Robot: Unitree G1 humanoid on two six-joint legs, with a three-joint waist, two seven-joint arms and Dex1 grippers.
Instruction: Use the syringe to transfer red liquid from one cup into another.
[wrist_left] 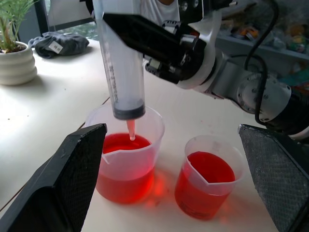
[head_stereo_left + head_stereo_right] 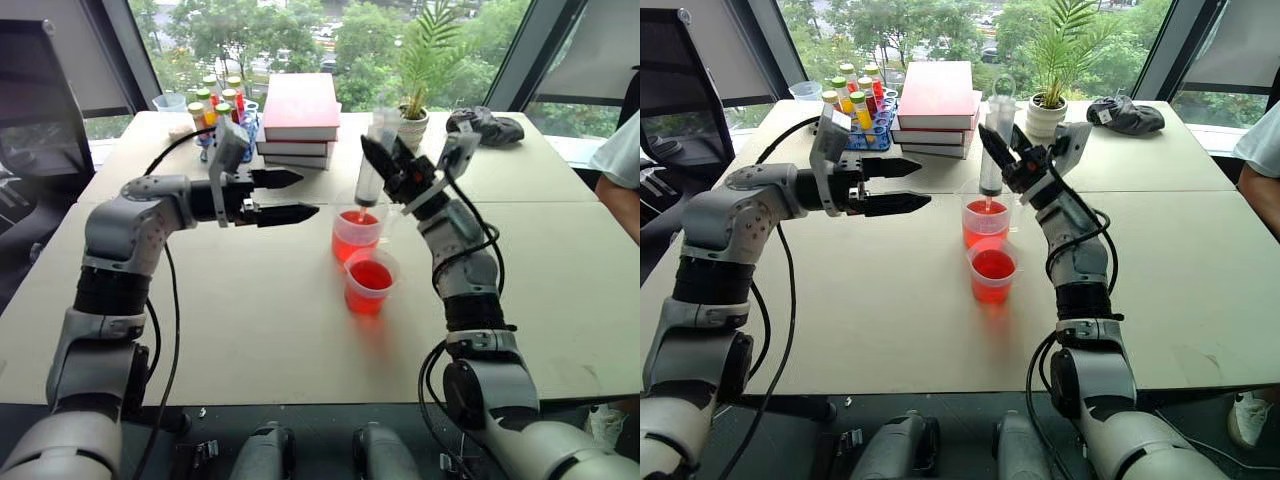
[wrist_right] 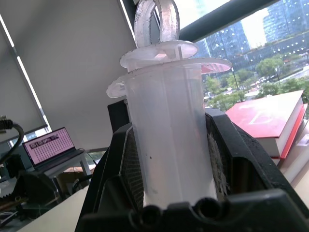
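Syringe [image 1: 123, 58] clear smooth plastic; both cups clear glossy plastic; table [image 2: 250, 330] matt.

Both arms are built from rounded silver-grey housings alternating with ribbed black joint collars. Left arm [image 2: 125, 235]: grey shell at the upper arm and forearm, black cuff between them, a light grey bracket with a camera block on the wrist. Right arm [image 2: 470, 290]: same grey-and-black segmenting, a pale wrist bracket of like form. Black cables run loose along each arm in loops, outside the housings. Left claw [image 2: 283, 196]: two black tapered fingers [image 1: 58, 188] with finely cross-hatched inner pads. Right claw [image 3: 171, 159]: black moulded body, round holes along its front edge, textured pads.
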